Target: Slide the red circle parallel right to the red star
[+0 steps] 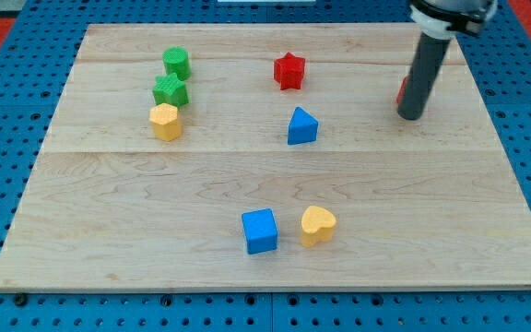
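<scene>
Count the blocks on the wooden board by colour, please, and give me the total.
Green: 2, a cylinder and a star.
Yellow: 2, a hexagon and a heart.
Blue: 2, a triangle and a cube.
Red: 2, a star and a red block mostly hidden behind my tip.
Total: 8

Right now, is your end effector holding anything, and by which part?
Nothing is held; the rod cannot grasp. My tip stands at the view's right, with a red block, mostly hidden behind the rod, seemingly against it.
</scene>
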`<state>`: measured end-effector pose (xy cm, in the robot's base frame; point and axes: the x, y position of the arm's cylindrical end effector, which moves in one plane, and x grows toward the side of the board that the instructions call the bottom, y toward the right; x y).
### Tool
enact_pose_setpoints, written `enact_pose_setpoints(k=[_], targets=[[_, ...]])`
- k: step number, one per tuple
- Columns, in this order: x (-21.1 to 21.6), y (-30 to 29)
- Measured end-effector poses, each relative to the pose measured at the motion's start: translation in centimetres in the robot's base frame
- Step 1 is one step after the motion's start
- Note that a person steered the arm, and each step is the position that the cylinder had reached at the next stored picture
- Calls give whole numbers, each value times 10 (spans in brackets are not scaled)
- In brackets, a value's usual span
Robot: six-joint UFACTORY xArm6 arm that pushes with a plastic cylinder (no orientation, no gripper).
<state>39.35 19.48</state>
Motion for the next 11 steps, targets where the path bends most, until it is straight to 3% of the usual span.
enact_pose_setpoints(k=[1,3,6,7,8,9,10,11], targets=[[6,20],[-39,22],[-57,22],[-49,24],[38,29],[88,-31],[89,-123],[63,-191]])
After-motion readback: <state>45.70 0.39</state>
